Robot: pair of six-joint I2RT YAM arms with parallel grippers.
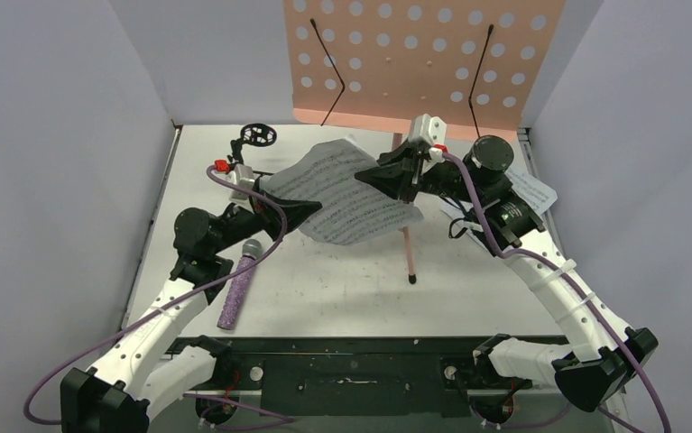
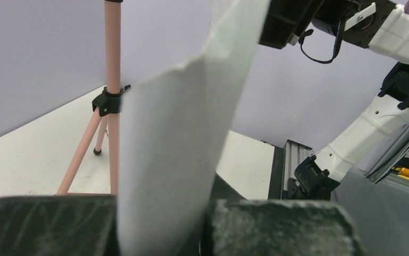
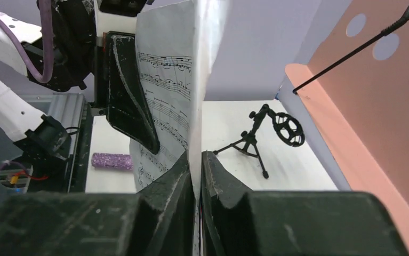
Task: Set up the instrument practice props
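Sheet-music pages (image 1: 346,194) held up off the table, in front of the pink music stand (image 1: 414,54) at the far edge. Left gripper (image 1: 310,212) and right gripper (image 1: 366,176) each clamped on opposite page edges. Step looks like pages-to-stand; next needs a synced lift onto the stand.

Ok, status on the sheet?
Both shut on sheet: left gripper, right gripper. Held aloft before stand, not yet on it. Off to the side: mic lying at left, mic stand back left; neither in the way.
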